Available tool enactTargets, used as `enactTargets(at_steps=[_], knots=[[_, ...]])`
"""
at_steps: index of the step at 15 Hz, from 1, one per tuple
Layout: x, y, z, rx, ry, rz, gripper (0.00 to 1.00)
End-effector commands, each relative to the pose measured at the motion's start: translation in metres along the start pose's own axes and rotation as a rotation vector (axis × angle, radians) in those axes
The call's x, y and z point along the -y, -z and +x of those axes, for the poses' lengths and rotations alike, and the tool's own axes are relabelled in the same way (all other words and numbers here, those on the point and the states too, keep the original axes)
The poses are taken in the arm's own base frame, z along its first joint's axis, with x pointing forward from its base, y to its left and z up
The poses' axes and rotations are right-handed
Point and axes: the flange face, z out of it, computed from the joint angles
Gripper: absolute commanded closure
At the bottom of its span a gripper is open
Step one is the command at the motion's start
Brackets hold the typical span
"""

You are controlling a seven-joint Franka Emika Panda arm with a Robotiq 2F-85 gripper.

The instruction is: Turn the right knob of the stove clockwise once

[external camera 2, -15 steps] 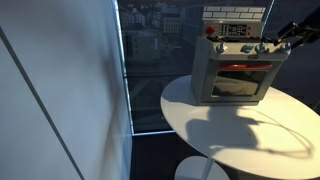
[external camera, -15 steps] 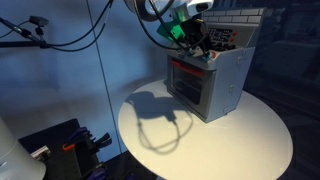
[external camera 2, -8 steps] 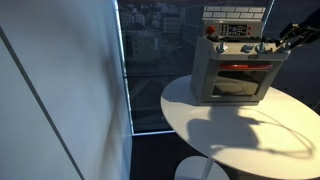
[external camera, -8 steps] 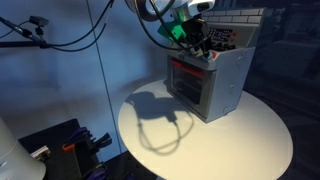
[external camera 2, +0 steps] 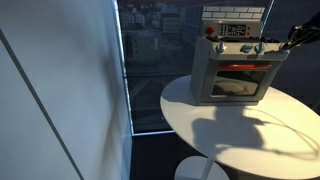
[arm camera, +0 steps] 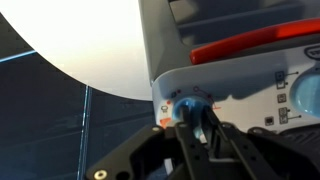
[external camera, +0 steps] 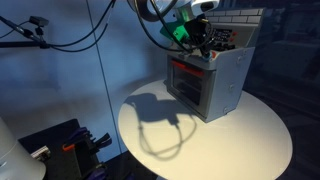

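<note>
The stove (external camera: 212, 82) (external camera 2: 236, 74) is a small grey toy oven with a red-handled door, standing on a round white table (external camera: 205, 142) (external camera 2: 250, 128). In the wrist view its front panel (arm camera: 235, 45) fills the upper right, with the light blue right knob (arm camera: 192, 104) at centre. My gripper (arm camera: 196, 122) is pressed against that knob, and its two dark fingers (arm camera: 183, 132) are shut on either side of it. In both exterior views the gripper (external camera: 205, 47) (external camera 2: 289, 45) sits at the knob-row end of the stove, hiding the knob.
Another light blue knob (arm camera: 308, 92) shows at the right edge of the wrist view. Dark equipment (external camera: 62, 146) stands below the table's left side, and cables hang over it. A tall window pane (external camera 2: 150, 60) rises beside the table.
The fingers have drawn together onto the right knob. The arm and the stove have barely shifted.
</note>
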Motion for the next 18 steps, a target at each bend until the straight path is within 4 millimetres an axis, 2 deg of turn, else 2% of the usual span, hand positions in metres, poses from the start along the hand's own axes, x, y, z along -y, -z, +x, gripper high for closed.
enactTargets(at_steps=[1, 2, 10, 18], knots=[[0.0039, 0.0037, 0.0049, -0.019, 0.003, 0.013, 0.97], [0.0043, 0.0036, 0.0042, -0.018, 0.001, 0.012, 0.93], [0.0036, 0.0073, -0.0004, 0.005, -0.057, 0.021, 0.94], [-0.0008, 0.0134, -0.0036, 0.012, -0.220, 0.086, 0.95]])
